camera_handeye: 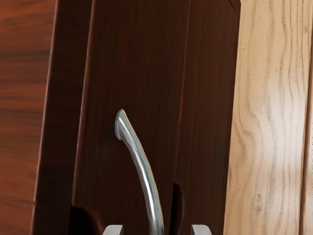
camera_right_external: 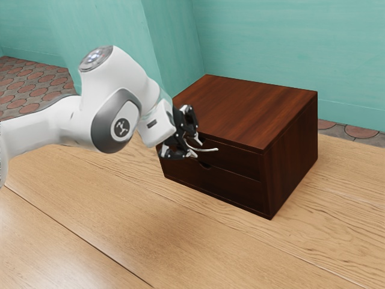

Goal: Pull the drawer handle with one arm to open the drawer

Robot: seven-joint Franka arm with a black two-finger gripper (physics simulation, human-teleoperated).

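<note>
Drawer handle (camera_right_external: 206,147), at the exterior frame's centre, wants a square grip. The gripper (camera_right_external: 191,144) straddles it with fingers apart (nothing clamped yet), so it should close fully, then pull straight out toward the frame's lower left. The handle is a slim, curved silver bar on the upper drawer (camera_right_external: 231,158) of the dark wooden cabinet (camera_right_external: 252,108).

Dark brown wooden drawer (camera_right_external: 236,160), the upper of two, sits at the centre of the exterior view, front upright. Its curved silver handle (camera_right_external: 203,147) juts out left of the front's middle.
</note>
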